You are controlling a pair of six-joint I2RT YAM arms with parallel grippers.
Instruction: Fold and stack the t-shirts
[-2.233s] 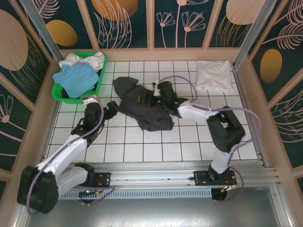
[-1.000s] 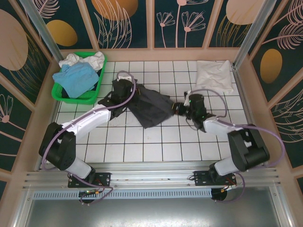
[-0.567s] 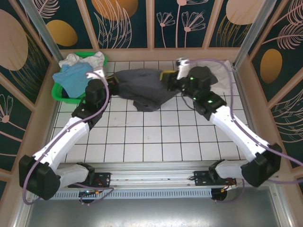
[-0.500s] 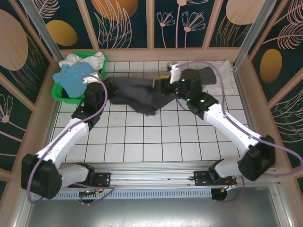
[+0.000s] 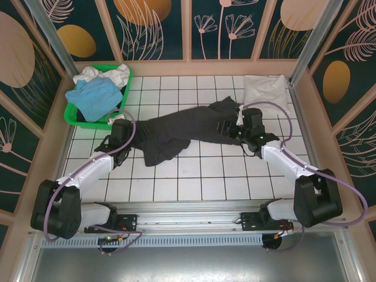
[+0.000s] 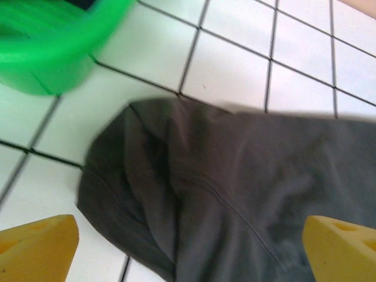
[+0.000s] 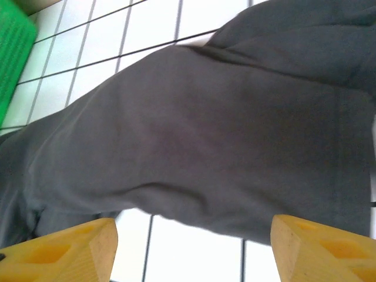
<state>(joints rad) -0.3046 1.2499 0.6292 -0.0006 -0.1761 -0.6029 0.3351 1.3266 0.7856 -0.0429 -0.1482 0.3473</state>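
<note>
1. Green plastic basket (image 5: 88, 122), at the far left corner of the white tiled tabletop (image 5: 194, 176); it holds a crumpled light blue t-shirt (image 5: 97, 97) with bunched white t-shirts (image 5: 104, 74) behind it
2. Left gripper (image 5: 133, 131), low over the tiles just beside the basket's near right corner and pointing right; its yellow fingertips (image 6: 35, 241) stand wide apart and clamp nothing, and the cloth's rounded, creased left end lies flat on the tiles ahead of them
3. Large charcoal-black t-shirt (image 5: 176, 132), lying loosely stretched across the middle of the table between the two grippers, wrinkled, with one flap trailing toward the near side
4. Right gripper (image 5: 226, 127), at the dark shirt's right end and pointing left; its yellow fingertips (image 7: 64, 252) are spread well apart with nothing pinched between them, and the smooth dark cloth lies on the tiles beyond them
5. Folded white t-shirt (image 5: 265, 94), lying flat in the far right corner, apart from the dark shirt
</note>
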